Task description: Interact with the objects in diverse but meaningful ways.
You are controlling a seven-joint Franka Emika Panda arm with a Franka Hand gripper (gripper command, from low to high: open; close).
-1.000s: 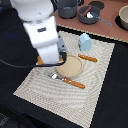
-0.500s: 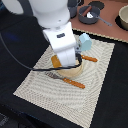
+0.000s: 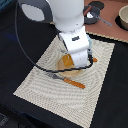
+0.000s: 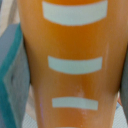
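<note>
On the dark table (image 3: 20, 55) a pale woven placemat (image 3: 45, 82) lies at an angle, and over the middle of it I have the white arm (image 3: 65, 20) hanging low, its bulk covering most of what I'd like to see. The gripper (image 3: 75, 61) sits right down at the yellow-orange loaf (image 3: 70, 69), which it holds under the arm with only its near edge showing in the exterior view. The fingers themselves are hidden behind the wrist housing there, so from that view I cannot tell how they stand.

The wrist view is almost all loaf (image 4: 70, 65): an orange surface with three pale scored bars across it, very close to the lens and blurred. A dark strip runs down one edge of that picture, and it may be a finger; the fingers are pressed on the loaf. A teal-blue shape (image 4: 11, 75) runs along the other edge, just beside the loaf; I can't make out what it is.

Toward the exterior view's right, an orange-handled utensil (image 3: 75, 81) lies on the mat just in front of the loaf. Another small orange tip (image 3: 95, 59) pokes out beside the arm. A grey pot (image 3: 91, 14) and a pale bowl (image 3: 123, 18) stand well apart at the far side, on a reddish mat (image 3: 107, 30).
</note>
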